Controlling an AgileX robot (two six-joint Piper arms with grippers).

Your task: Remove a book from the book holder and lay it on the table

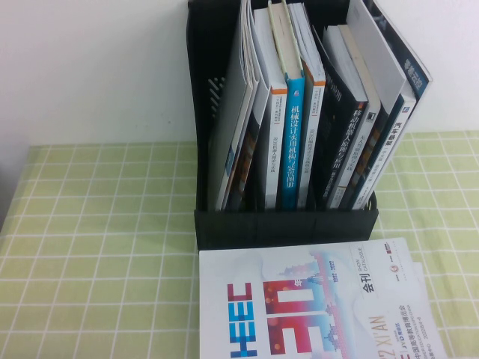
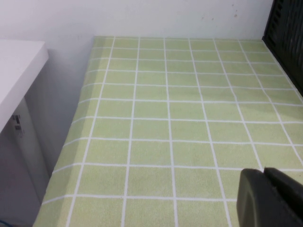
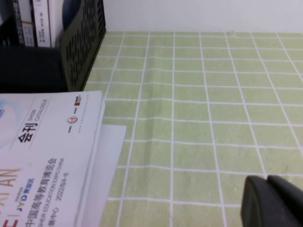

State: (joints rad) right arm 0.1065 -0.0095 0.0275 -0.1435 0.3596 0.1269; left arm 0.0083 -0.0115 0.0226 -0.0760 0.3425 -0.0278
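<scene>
the black book holder [image 1: 288, 224] stands packed with upright books on the green checked surface [image 1: 97, 254], the task book probably leaning at its left [image 1: 238, 127], white magazine [image 1: 314, 307] flat in front, left claw [image 2: 272, 198] and right claw [image 3: 274, 201] both closed over bare cloth.

Behind my workspace: a plain white wall [image 1: 90, 67], unmarked apart from a few faint specks, lit evenly with soft shadow at its foot. To my left: a white cabinet [image 2: 19, 61] with a flat top, standing just beside the cloth's draped edge, its lower front in grey shade.
</scene>
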